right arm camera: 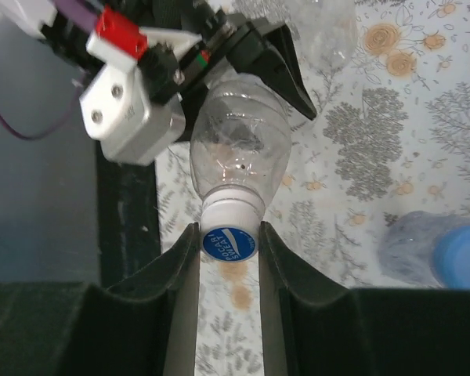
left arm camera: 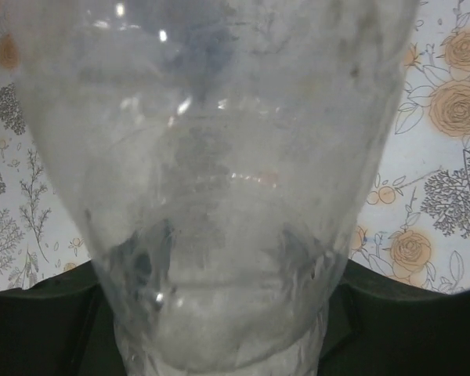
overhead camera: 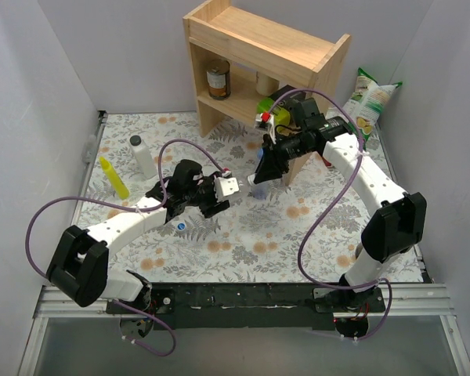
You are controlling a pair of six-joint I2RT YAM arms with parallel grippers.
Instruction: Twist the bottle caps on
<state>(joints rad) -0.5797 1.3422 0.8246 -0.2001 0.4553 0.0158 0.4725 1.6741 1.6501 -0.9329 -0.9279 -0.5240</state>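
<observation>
A clear bottle [right arm camera: 239, 145] is held off the table, lying sideways, with my left gripper [overhead camera: 232, 186] shut round its body; one black left finger [right arm camera: 286, 66] shows beside it. In the left wrist view the bottle [left arm camera: 219, 180] fills the frame and the fingers show on both sides of it. A blue cap [right arm camera: 229, 244] sits on its white neck, and my right gripper [right arm camera: 229, 239] is shut on that cap, one finger on each side. A second clear bottle [right arm camera: 435, 251] with a blue cap on it lies on the table to the right. Another blue cap [overhead camera: 182, 225] lies loose near the left arm.
A wooden shelf [overhead camera: 258, 47] with cans stands at the back, close behind the right arm. A yellow squeeze bottle [overhead camera: 113, 176] and a white bottle with a dark cap [overhead camera: 142, 157] are at the left. A snack bag [overhead camera: 374, 98] leans at the back right. Another clear bottle [right arm camera: 317, 27] lies beyond the held one.
</observation>
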